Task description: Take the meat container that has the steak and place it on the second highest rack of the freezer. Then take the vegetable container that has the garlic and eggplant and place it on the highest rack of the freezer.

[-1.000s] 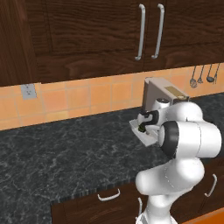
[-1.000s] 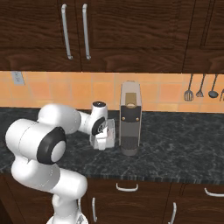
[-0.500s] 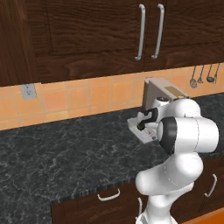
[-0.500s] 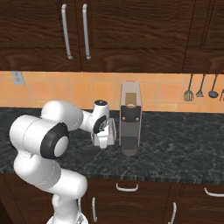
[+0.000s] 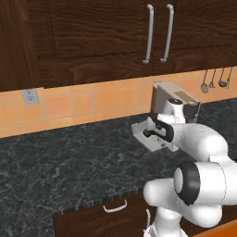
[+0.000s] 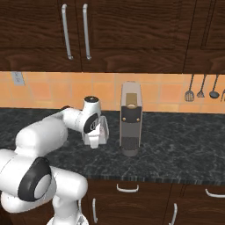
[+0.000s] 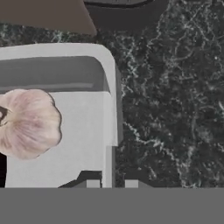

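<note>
White container [image 7: 83, 144] — garlic [image 7: 28, 122] inside

One garlic [image 7: 27, 123] (one container [image 7: 83, 113])

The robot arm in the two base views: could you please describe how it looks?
The arm is built of glossy white, rounded segments with dark grey to black joint caps. A round dark cap tops its wrist, and the pincer ends in pale fingers. No cables are visible.

Dark counter [image 6: 184, 149] under tray [image 7: 78, 144], coffee machine [image 6: 131, 118]
</note>
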Robot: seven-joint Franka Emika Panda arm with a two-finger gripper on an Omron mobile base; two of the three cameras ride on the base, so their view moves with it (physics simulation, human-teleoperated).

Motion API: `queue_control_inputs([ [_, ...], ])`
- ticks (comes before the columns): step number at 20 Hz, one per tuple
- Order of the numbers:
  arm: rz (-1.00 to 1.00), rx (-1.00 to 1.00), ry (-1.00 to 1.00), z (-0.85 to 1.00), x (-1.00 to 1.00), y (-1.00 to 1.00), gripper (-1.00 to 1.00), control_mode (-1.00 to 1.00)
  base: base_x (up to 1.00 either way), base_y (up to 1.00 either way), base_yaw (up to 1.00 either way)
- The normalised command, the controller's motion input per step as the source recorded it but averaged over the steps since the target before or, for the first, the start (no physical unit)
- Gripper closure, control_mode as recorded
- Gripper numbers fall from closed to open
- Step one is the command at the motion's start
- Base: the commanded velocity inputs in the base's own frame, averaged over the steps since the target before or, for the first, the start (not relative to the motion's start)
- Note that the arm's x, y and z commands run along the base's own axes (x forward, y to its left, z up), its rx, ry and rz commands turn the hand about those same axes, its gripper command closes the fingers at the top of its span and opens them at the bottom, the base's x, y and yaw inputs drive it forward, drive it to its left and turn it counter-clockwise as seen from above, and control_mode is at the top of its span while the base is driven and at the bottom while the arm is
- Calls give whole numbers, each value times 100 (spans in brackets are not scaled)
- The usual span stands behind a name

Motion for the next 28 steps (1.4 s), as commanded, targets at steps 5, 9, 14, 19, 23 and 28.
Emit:
queue_control_inputs([
  [5,-15,0,-11,100,-100,44,100,-100,0,0,0],
  [9,-9,0,-6,100,-100,22,100,-100,0,0,0],
  [14,-1,5,0,100,-100,9,100,-100,0,0,0],
  [19,0,13,15,100,-100,1,100,-100,0,0,0],
  [23,0,0,-5,2,-50,3,100,100,-50,8,-22],
  [28,0,0,0,0,0,0,100,100,-67,39,-86],
])
